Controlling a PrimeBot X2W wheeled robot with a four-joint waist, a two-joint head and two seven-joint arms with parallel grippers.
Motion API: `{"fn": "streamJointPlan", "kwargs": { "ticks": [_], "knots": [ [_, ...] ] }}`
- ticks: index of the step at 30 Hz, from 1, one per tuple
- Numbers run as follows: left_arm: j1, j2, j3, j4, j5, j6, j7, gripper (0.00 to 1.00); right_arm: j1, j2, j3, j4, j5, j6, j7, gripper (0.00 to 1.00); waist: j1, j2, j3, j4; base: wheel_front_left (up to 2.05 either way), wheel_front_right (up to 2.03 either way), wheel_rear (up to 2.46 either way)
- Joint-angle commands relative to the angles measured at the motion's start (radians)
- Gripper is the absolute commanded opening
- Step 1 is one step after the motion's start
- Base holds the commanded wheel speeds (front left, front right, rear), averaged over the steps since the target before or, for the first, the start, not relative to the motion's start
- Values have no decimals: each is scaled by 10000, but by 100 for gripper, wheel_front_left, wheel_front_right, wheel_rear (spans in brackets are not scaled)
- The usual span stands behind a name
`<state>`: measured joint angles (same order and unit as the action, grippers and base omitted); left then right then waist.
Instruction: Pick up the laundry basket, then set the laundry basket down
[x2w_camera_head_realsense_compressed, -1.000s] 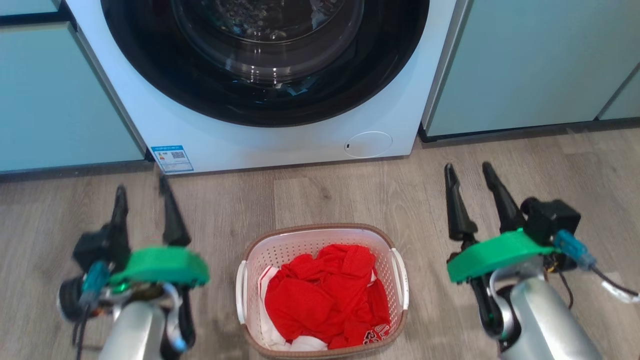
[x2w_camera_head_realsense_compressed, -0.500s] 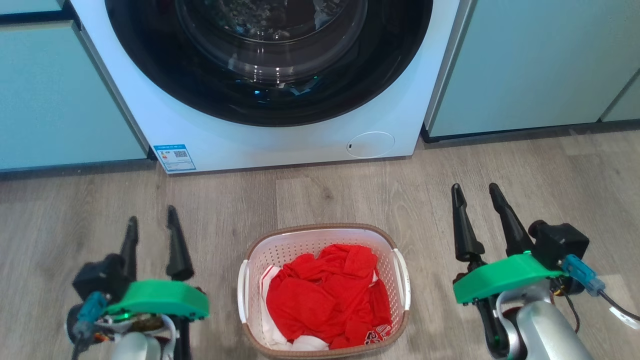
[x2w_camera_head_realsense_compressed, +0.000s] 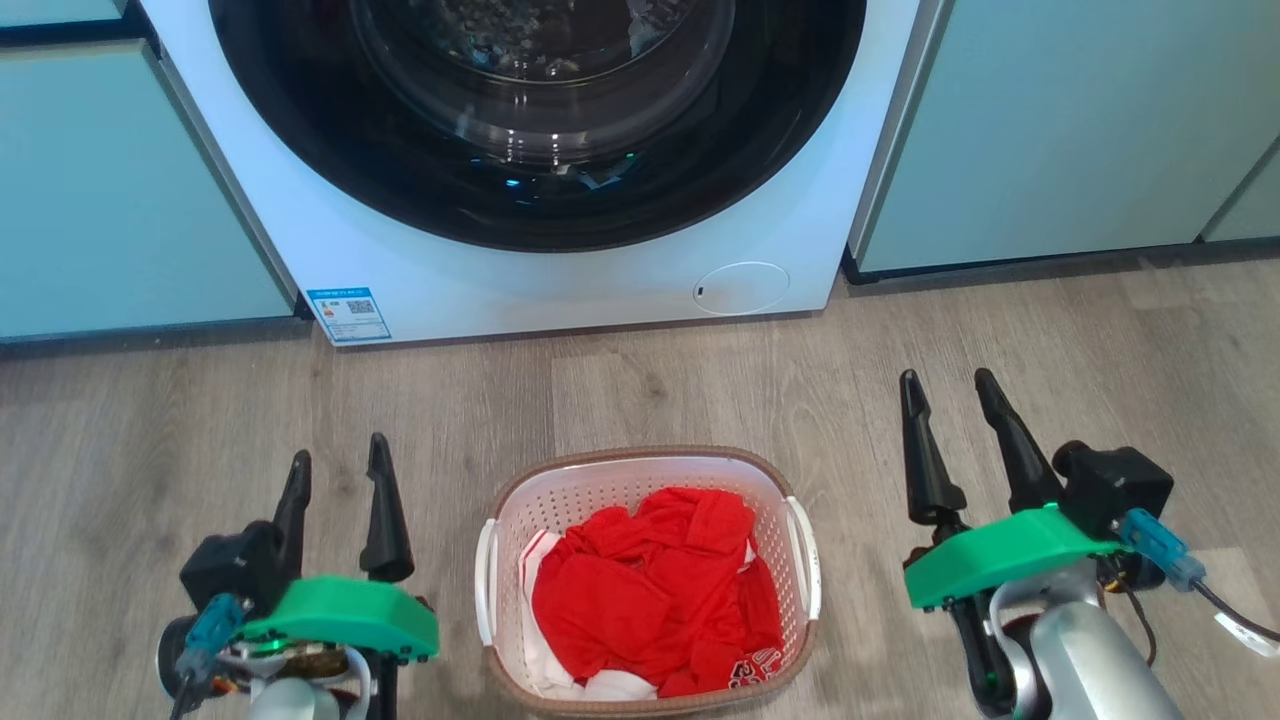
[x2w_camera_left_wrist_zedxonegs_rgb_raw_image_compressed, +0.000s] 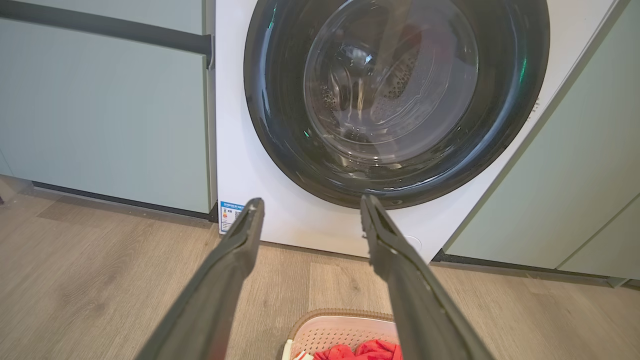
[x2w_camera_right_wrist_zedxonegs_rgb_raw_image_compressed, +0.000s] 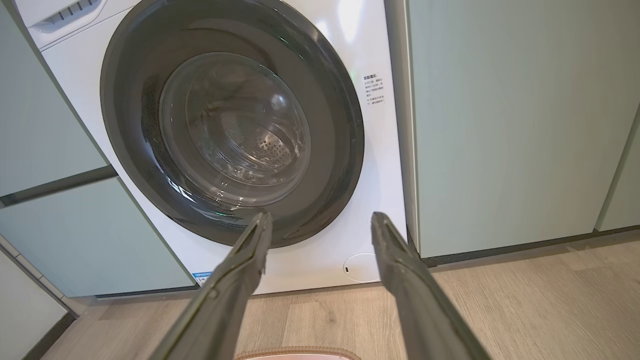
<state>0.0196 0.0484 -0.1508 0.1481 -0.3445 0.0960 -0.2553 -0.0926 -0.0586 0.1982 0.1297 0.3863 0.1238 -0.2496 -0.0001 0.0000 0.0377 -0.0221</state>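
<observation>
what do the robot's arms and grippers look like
The left gripper and right gripper each have two long tapered black fingers on a green bracket. Beside each sits a black camera box with a blue plug and dark cable. The forearms are silver-grey.

The laundry basket (x2w_camera_head_realsense_compressed: 600, 497) was perforated white plastic with a woven-look brown rim; the cloth (x2w_camera_head_realsense_compressed: 640, 600) was soft red fabric. The floor (x2w_camera_head_realsense_compressed: 700, 390) showed matt wood grain. The washing machine (x2w_camera_head_realsense_compressed: 560, 290) had a glossy white front and a shiny glass door (x2w_camera_head_realsense_compressed: 540, 90); the cabinets (x2w_camera_head_realsense_compressed: 1050, 130) looked smooth and matt.
</observation>
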Motion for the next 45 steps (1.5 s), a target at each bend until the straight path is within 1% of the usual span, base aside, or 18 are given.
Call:
{"fn": "streamJointPlan", "kwargs": {
  "ticks": [1,9,11,12,16,45],
  "knots": [
    [-383,19,302,-316,80,9,-64,100,-285,83,240,-269,-111,69,-122,100,1,0,-1,-4,0,0,0],
    [-340,19,270,-318,56,35,-64,100,-266,83,306,-179,-122,69,-122,100,1,0,-27,-9,0,0,0],
    [-341,19,269,-385,-94,-31,-64,100,-254,83,320,-172,-131,69,-122,100,1,0,-31,-5,0,0,0],
    [1,0,-7,-56,-103,-22,0,0,1,0,67,129,-43,0,0,0,1,0,-32,-5,0,0,0],
    [116,-2,-22,386,-117,-22,8,0,138,0,72,572,-35,-2,26,0,1,0,-33,-5,0,0,0],
    [-208,116,442,543,-3156,-542,739,0,85,-147,-440,690,3005,15,678,0,1,0,-106,48,0,0,0]
  ]
}}
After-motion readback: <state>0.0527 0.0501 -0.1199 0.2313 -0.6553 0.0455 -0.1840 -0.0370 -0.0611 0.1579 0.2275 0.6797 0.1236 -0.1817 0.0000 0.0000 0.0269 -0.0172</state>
